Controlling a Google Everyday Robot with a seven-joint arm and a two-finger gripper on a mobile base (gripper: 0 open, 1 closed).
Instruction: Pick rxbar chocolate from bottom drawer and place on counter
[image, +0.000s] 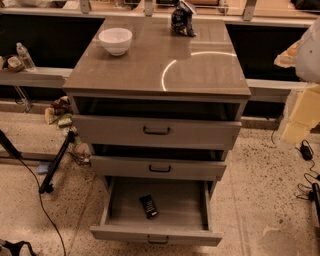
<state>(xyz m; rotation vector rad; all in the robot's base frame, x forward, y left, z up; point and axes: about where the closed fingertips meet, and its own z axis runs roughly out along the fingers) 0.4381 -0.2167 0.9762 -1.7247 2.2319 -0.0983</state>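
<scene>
The rxbar chocolate (148, 206), a small flat black bar with pale print, lies on the floor of the bottom drawer (155, 234), a little left of its middle. That drawer is pulled wide open. The counter (150, 70) is the glossy grey-brown cabinet top with a curved light reflection. My gripper (300, 117) shows as a pale yellow shape at the right edge, below a white arm part. It is to the right of the cabinet, level with the top drawer, far from the bar and empty as far as I can see.
A white bowl (115, 40) and a dark glossy snack bag (182, 20) stand at the back of the counter. The top drawer (156, 131) and middle drawer (159, 168) are slightly open. A black stand leg and cable (55, 165) lie on the floor left; cables (307, 150) lie right.
</scene>
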